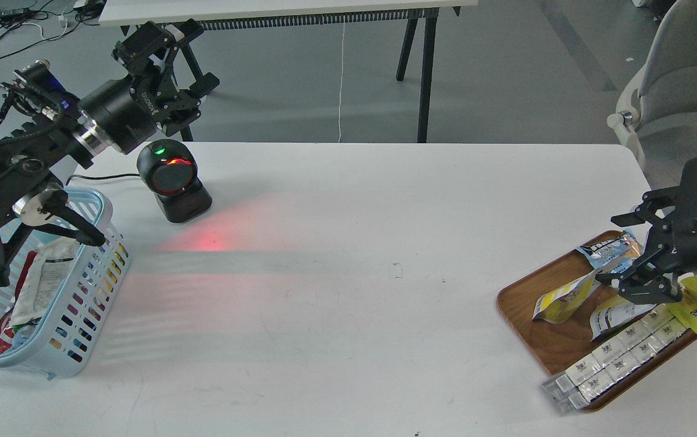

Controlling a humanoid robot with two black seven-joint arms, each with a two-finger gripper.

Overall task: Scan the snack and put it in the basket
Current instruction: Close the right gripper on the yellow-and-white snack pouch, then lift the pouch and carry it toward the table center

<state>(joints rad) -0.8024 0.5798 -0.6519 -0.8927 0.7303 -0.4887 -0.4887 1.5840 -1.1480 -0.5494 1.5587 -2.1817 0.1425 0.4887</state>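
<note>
Both arms raised; right pincer (618, 278) hovers open above snacks.

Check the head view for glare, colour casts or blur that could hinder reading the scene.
Head view: the scanner throws a red glow across the white table; striped shadows lie beside the basket; the right tool is dark against the tray, its fingers hard to separate; the snack stays legible; no motion blur evident.

White lettering on left arm's black wrist housing (122, 115), too small to read, packet print illegible
</note>
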